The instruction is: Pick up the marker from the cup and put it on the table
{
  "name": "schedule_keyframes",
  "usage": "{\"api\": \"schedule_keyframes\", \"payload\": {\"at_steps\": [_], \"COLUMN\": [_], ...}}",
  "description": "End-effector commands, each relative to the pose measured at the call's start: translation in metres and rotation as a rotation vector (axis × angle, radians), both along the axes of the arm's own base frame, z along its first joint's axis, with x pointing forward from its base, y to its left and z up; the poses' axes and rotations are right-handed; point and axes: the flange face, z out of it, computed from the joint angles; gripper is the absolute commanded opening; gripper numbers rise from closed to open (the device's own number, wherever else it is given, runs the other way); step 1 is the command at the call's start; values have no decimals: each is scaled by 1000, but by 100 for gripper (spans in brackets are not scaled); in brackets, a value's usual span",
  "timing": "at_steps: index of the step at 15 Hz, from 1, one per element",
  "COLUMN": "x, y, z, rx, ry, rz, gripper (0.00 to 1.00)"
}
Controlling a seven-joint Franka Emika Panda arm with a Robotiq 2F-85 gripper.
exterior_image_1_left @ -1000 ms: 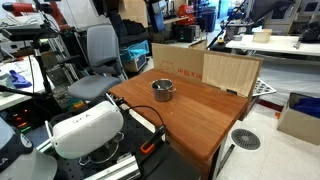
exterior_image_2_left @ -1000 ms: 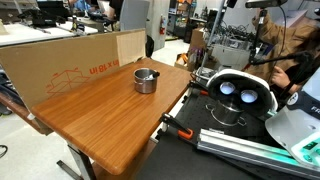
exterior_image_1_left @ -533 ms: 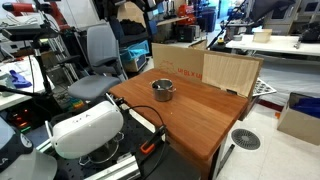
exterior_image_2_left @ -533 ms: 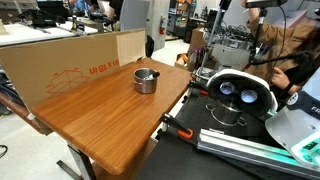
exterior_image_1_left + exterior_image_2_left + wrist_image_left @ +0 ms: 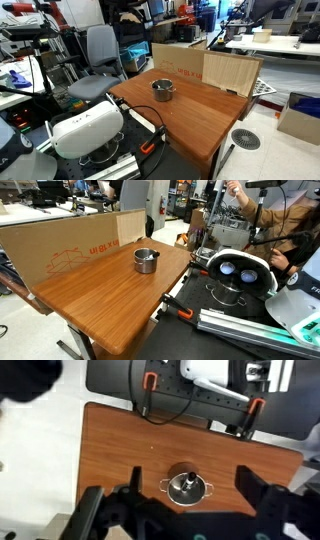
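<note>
The silver cup (image 5: 163,90) stands on the reddish-brown table (image 5: 200,112), near its far side; it also shows in the other exterior view (image 5: 146,261) on the table (image 5: 100,292). In the wrist view the cup (image 5: 201,493) is seen from straight above with the dark marker (image 5: 187,481) standing inside it. My gripper (image 5: 189,467) is open wide and empty, high above the table (image 5: 110,450), with its two dark fingers to either side of the cup. The gripper is near the top of the frame in both exterior views.
Pale plywood boards (image 5: 231,72) and a cardboard sheet (image 5: 70,242) stand along the table's far edge. The white robot base (image 5: 86,130) (image 5: 296,307) sits at the near edge with orange clamps (image 5: 150,382). A person (image 5: 285,220) stands behind the base.
The cup, marker and table have not moved. The person behind the robot base has raised a hand.
</note>
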Motion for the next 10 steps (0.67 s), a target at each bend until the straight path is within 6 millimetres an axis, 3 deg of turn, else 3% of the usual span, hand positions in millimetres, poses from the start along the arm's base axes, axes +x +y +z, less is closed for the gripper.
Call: {"api": "schedule_keyframes", "payload": {"at_steps": [1, 5, 10], "x": [30, 63, 108], "y": [19, 39, 49], "z": [-13, -38, -71], "rx": [18, 32, 58], "ry": [64, 130, 191], "rz": [-37, -86, -176], "gripper": [100, 100, 100]}}
